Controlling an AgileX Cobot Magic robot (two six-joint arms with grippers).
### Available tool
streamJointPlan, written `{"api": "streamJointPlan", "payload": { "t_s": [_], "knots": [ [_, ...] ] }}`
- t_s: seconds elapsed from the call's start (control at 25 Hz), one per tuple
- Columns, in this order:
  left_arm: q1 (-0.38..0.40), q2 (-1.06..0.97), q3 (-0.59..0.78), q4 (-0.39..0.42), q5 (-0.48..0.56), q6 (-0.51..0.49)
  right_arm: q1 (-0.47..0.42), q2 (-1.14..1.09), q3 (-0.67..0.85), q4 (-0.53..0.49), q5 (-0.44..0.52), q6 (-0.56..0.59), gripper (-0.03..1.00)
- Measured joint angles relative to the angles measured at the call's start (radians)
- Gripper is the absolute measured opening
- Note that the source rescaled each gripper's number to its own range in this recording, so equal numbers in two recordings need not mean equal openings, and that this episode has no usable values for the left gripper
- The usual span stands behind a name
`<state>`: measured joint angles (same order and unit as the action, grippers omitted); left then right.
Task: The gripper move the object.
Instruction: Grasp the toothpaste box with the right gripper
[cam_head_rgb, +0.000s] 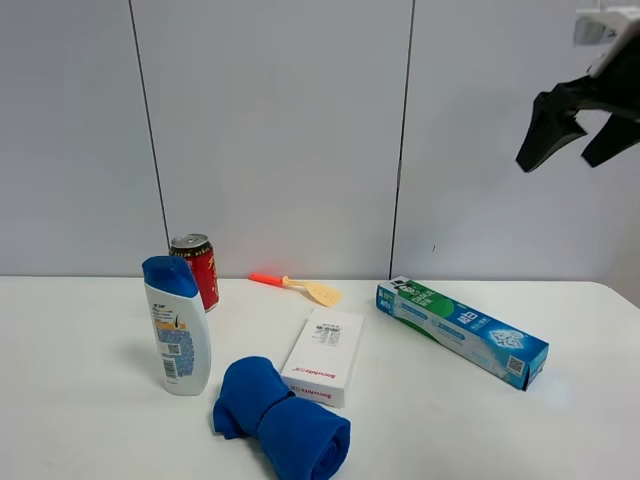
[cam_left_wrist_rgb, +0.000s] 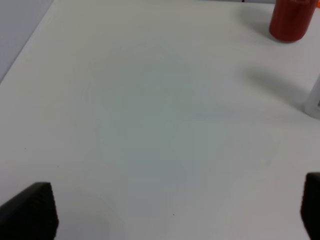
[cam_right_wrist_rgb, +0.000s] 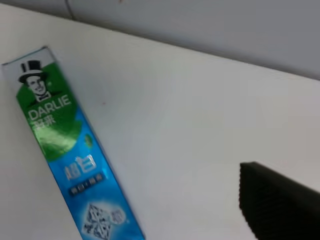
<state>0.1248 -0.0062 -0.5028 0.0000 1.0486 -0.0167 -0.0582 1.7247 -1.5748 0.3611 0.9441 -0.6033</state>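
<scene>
At the front of the white worktop (cam_head_rgb: 80, 420) lies a rolled blue cloth (cam_head_rgb: 285, 422). Just behind it is a flat white box (cam_head_rgb: 326, 355), and to its left a white shampoo bottle (cam_head_rgb: 178, 335) with a blue cap stands upright.

The toothpaste carton (cam_head_rgb: 462, 332) lies flat on the right half of the worktop, apart from the white box and touching nothing. Its long axis runs on a diagonal, with the green end farther back and toward the middle and the end with the QR code nearer and toward the right edge. Farther back, near the wall, are a red can (cam_head_rgb: 197, 268) and a small orange spatula (cam_head_rgb: 296, 287).

The right fingers (cam_head_rgb: 545, 125) hang high in the air, above the carton and to its right, and they stand apart with nothing between them. In the right wrist view the carton (cam_right_wrist_rgb: 70, 150) is seen below, well apart from the one finger that shows there.

The left fingers (cam_left_wrist_rgb: 30, 212) are spread wide and empty over the bare worktop on the side of the can.

The right arm seems the nearer one. It would need to come down and toward the middle, and to close across the narrow width of the carton.
</scene>
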Motion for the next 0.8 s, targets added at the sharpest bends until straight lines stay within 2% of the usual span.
{"api": "streamJointPlan", "payload": {
  "t_s": [0.16, 0.32, 0.6, 0.8],
  "knots": [
    [0.0, 0.0, 0.0, 0.0, 0.0, 0.0, 0.0, 0.103, -0.001, 0.116, -0.027, -0.144, 1.0],
    [0.0, 0.0, 0.0, 0.0, 0.0, 0.0, 0.0, 0.192, -0.001, 0.156, -0.039, -0.23, 1.0],
    [0.0, 0.0, 0.0, 0.0, 0.0, 0.0, 0.016, 0.275, -0.001, 0.126, -0.063, -0.259, 1.0],
    [0.0, 0.0, 0.0, 0.0, 0.0, 0.0, 0.125, 0.279, -0.001, 0.027, -0.108, -0.239, 1.0]
  ]
}}
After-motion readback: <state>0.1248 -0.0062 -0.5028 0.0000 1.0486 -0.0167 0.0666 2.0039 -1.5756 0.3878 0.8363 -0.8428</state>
